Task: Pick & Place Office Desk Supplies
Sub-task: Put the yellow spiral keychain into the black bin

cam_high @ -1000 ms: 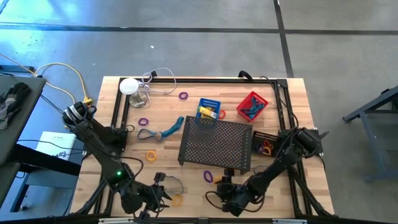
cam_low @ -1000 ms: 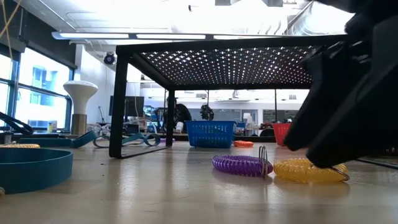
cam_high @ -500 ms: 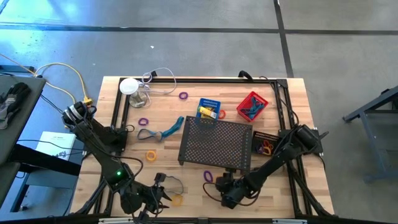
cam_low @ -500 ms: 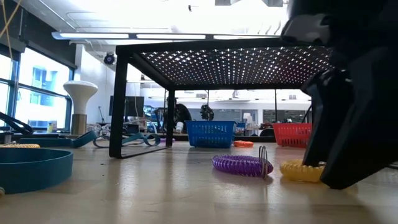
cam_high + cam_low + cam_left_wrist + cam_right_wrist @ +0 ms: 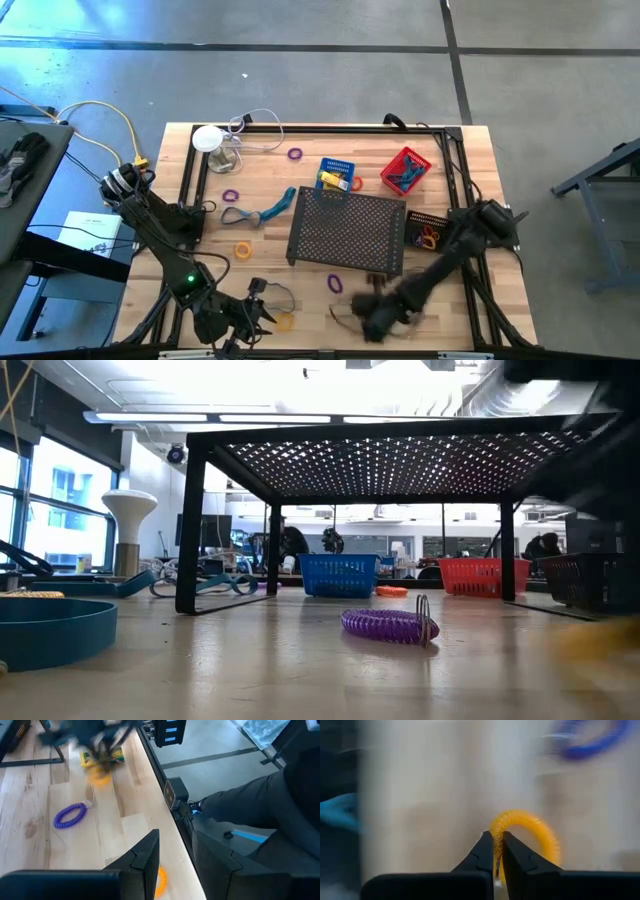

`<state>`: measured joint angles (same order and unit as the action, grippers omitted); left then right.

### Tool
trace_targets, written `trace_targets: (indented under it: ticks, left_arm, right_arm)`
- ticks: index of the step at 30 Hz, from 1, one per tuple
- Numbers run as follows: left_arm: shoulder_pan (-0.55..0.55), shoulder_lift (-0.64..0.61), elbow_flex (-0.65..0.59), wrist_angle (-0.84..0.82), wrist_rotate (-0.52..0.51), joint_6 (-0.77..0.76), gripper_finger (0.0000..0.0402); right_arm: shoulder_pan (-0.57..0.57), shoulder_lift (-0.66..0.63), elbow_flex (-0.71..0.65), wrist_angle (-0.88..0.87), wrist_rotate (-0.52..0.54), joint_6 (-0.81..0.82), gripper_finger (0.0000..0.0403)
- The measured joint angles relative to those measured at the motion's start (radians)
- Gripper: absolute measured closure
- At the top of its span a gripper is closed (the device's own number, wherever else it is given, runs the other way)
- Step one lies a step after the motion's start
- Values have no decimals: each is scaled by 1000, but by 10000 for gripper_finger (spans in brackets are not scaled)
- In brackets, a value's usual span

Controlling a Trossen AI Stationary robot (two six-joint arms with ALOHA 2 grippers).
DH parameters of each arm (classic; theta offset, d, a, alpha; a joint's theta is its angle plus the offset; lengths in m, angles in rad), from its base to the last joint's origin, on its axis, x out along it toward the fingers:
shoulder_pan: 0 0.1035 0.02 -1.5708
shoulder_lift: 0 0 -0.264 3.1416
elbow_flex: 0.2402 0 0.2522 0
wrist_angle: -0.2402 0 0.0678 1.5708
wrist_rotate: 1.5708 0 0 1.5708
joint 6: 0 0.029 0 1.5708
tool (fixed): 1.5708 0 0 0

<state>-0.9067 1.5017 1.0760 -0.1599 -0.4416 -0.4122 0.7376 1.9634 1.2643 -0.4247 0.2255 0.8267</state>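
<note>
Yellow coil ring pinched — lift it clean.

My left gripper (image 5: 240,318) waits at the tabletop's (image 5: 455,160) near left, jaws parted on nothing. Right of it lies the purple coil (image 5: 388,625); further right, near the front edge, my right gripper (image 5: 497,851) has clamped the yellow coil ring (image 5: 530,832) — I'd rise straight, slowly, mindful of the thin grip.

four cameras: one overhead, one at table height, one on each wrist.

the high view looks straight down on the whole table (image 5: 450,150); the low view looks level under the black mesh tray (image 5: 380,455) into the room. the wrist views sit close above the wood. high, low and left wrist views share the purple coil ring (image 5: 335,283) (image 5: 388,625) (image 5: 70,815).
</note>
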Motion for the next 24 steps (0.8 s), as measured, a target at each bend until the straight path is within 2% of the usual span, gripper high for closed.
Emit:
trace_targets:
  ticks: [3,8,12,15,17,24]
  left_arm:
    - [0,0,0,0,0,5,289]
    - [2,0,0,-1,-1,80,289]
    - [7,0,0,-1,-1,120,289]
    - [8,0,0,-1,-2,134,289]
    - [8,0,0,-1,-2,136,289]
    - [8,0,0,-4,-2,138,289]
  right_arm:
    - [55,-45,81,-89,-18,54,397]
    - [118,-83,210,-411,-13,282,399]
    - [165,-115,291,-782,8,571,399]
    - [163,-126,289,-1018,-58,812,399]
    - [158,-142,289,-1150,-73,916,399]
    - [110,-250,159,-1144,35,1002,399]
